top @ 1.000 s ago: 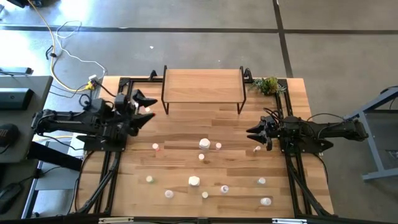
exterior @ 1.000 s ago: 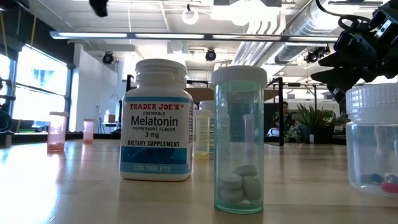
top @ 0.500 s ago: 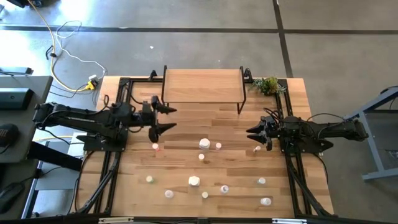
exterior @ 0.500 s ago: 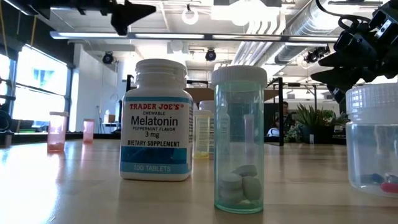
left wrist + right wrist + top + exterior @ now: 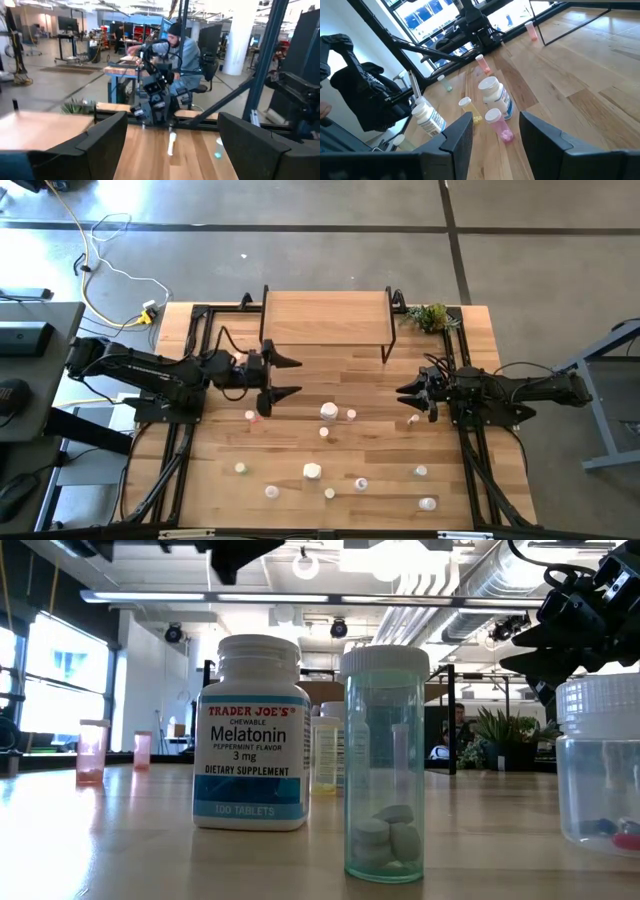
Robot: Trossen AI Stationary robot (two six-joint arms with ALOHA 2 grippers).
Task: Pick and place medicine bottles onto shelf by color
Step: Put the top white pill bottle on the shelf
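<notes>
Small medicine bottles stand scattered on the table's near half, among them a white one [image 5: 328,411], a pink vial [image 5: 250,416] and a vial [image 5: 413,420] by the right arm. The low view shows the Melatonin bottle [image 5: 250,730] and a clear green vial [image 5: 385,765] up close. The light-wood shelf [image 5: 325,318] stands on black legs at the far edge, nothing on it. My left gripper [image 5: 293,377] [image 5: 172,145] hangs open above the table, just far of the pink vial. My right gripper [image 5: 404,394] [image 5: 492,135] waits open at the right, pointing at the bottles.
A small green plant [image 5: 431,316] sits at the far right corner beside the shelf. Black frame rails [image 5: 175,450] run along the table's left and right sides. A seated person [image 5: 182,47] shows in the room beyond the table. Bare wood lies between shelf and bottles.
My left arm has stretched out from the table's left side toward its middle, carrying the open gripper rightward to a spot in front of the shelf, above the pink vial. The bottles and the right arm have kept still.
</notes>
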